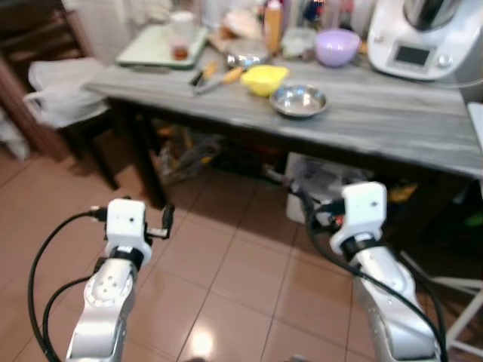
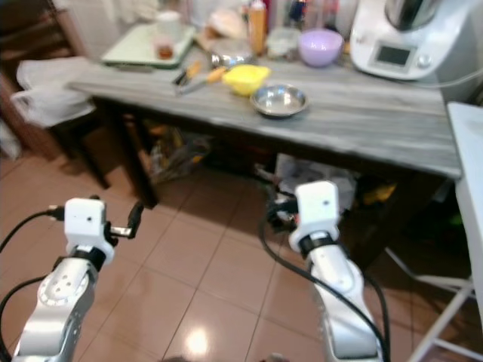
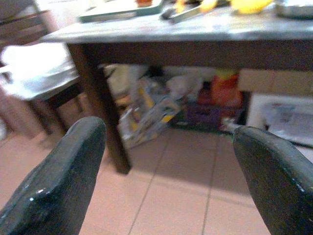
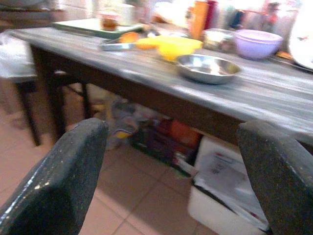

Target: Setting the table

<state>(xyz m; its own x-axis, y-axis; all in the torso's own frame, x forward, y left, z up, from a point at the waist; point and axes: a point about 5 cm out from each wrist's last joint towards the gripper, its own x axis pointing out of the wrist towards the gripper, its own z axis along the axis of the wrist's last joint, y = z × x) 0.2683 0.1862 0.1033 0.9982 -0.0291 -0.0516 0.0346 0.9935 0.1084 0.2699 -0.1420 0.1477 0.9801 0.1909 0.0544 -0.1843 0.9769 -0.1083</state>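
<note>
A terracotta tiled floor (image 1: 226, 264) runs up to a grey wood-grain counter (image 1: 392, 121) on dark legs, with bags and boxes stowed in the shade beneath it. On the counter, a steel bowl (image 1: 299, 99) sits near the front edge, and a yellow bowl (image 1: 264, 78) lies just beside it, farther back and toward the robot's left. A knife with an orange handle (image 1: 219, 79) rests next to the yellow bowl. Behind these stand a lilac bowl (image 1: 336, 47), an orange bottle (image 1: 272, 26) and a white kitchen machine (image 1: 423, 38) at the robot's right end. A pale green tray (image 1: 162, 45) carrying a small jar (image 1: 179, 50) occupies the left end. A dark chair with a white bag (image 1: 56, 94) on it stands beside the counter on the left.

Both arms are raised in front of the robot, over the floor and well short of the counter. The left gripper (image 3: 168, 181) is spread wide with nothing between its fingers, pointing at the counter's left leg (image 3: 100, 107) and the clutter below. The right gripper (image 4: 171, 181) is likewise spread wide and holds nothing; it faces the counter edge, with the steel bowl ahead of it. The views are slightly blurred.
</note>
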